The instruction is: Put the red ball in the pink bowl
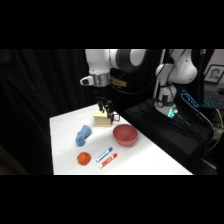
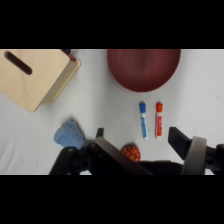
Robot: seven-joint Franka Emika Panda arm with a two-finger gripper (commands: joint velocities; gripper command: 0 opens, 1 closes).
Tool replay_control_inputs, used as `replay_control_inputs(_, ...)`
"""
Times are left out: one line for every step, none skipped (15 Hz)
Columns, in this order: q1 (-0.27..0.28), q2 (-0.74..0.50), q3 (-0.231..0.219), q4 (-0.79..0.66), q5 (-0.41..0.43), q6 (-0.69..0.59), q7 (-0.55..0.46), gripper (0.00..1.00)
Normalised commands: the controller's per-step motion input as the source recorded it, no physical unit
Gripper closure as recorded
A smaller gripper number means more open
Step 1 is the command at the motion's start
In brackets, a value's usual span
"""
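Gripper [image 1: 106, 111] hung spread and empty above the tan box [image 1: 101, 119]. Red ball [image 1: 83, 158] sat near the table's front edge, apart from the pink bowl [image 1: 125, 135]. Approach stage; needed lowering around ball.

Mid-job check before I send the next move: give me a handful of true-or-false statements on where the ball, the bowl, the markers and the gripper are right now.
1. The small orange-red ball lies on the white table, outside the round dusky-pink bowl. True.
2. The black two-finger gripper holds the ball. False: it hangs over the tan box, far from the ball.
3. Two marker pens, one blue-and-white and one red-and-white, lie side by side between ball and bowl. True.
4. The pink bowl contains a marker. False: nothing shows inside it.
5. The blue soft object sits inside the tan box. False: it lies on the table beside it.
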Motion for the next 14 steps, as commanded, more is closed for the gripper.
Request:
replay_control_inputs(-0.017, 0.00, 0.019, 0.01, -0.002, -0.02, 0.00, 0.00)
replay_control_inputs(-0.014, 0.03, 0.017, 0.06, -0.021, -0.01, 0.06, 0.00)
replay_control_inputs(-0.006, 0.07, 0.025, 0.13, -0.011, -0.02, 0.07, 0.00)
replay_control_inputs(0.001, 0.10, 0.030, 0.18, -0.004, -0.04, 0.10, 0.00)
replay_control_inputs(0.017, 0.18, 0.038, 0.26, -0.044, -0.04, 0.15, 0.00)
replay_control_inputs(0.031, 0.25, 0.048, 0.33, -0.041, -0.04, 0.16, 0.00)
replay_control_inputs(0.048, 0.32, 0.058, 0.41, -0.048, -0.05, 0.17, 0.00)
replay_control_inputs(0.057, 0.35, 0.053, 0.44, -0.076, -0.06, 0.21, 0.00)
replay_control_inputs(0.069, 0.41, 0.053, 0.52, -0.090, -0.08, 0.22, 0.00)
replay_control_inputs(0.068, 0.42, 0.047, 0.54, -0.085, -0.09, 0.19, 0.00)
replay_control_inputs(0.067, 0.44, 0.036, 0.57, -0.095, -0.10, 0.18, 0.00)
replay_control_inputs(0.064, 0.43, 0.024, 0.58, -0.097, -0.11, 0.17, 0.00)
replay_control_inputs(0.058, 0.43, 0.015, 0.60, -0.092, -0.13, 0.16, 0.00)
replay_control_inputs(0.056, 0.43, 0.003, 0.61, -0.113, -0.11, 0.17, 0.00)
